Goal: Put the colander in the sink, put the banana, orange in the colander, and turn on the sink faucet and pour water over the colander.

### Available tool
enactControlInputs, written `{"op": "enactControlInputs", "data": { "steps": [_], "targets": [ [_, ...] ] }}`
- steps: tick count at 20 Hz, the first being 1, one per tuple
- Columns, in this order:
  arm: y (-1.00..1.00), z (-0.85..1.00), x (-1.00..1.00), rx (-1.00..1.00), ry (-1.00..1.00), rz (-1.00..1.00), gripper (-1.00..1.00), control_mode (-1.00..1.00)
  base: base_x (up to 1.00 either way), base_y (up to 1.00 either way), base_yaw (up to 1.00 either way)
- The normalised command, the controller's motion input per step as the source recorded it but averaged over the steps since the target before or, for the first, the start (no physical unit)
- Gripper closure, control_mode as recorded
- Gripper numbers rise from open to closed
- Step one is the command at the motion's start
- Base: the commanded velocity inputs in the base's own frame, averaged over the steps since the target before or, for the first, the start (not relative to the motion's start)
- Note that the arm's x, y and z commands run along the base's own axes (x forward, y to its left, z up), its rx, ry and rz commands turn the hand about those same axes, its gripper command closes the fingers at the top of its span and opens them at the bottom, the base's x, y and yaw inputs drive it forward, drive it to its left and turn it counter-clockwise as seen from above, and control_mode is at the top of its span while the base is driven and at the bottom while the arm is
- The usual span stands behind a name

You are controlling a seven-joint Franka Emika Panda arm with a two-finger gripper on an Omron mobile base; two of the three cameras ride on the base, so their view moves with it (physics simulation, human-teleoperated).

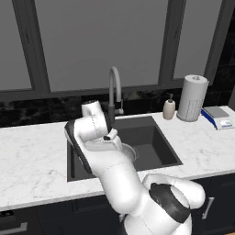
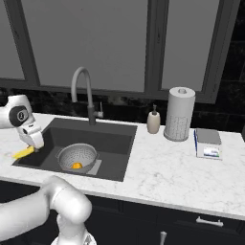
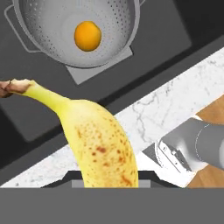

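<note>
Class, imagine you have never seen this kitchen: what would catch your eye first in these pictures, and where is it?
The speckled yellow banana looms closest in the hand view, clamped in the gripper over the sink's left edge. Next comes the bright orange, lying in the bottom of the silver colander, which stands in the sink. Behind the basin rises the tall arched sink faucet.

Curved yellow banana freckled with brown spots; round bright orange fruit; perforated silver-grey metal colander; grey-veined white marble tabletop.
</note>
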Motion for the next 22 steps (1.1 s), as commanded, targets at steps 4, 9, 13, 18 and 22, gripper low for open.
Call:
{"op": "enactControlInputs", "data": {
  "steps": [4,9,13,18,22],
  "targets": [
    [-0.89,0.34,-0.22,0.17,-0.16,0.15,1.00,-1.00,0.00,0.00,0.00],
    [-0.85,0.29,-0.09,0.21,-0.19,0.19,1.00,-1.00,0.00,0.00,0.00],
    [-0.83,0.14,0.00,0.28,-0.12,0.13,1.00,-1.00,0.00,0.00,0.00],
    [-0.76,0.11,0.17,0.33,-0.01,0.01,1.00,-1.00,0.00,0.00,0.00],
    [-0.48,0.11,0.44,0.27,0.00,0.00,1.00,-1.00,0.00,0.00,0.00]
  ]
}}
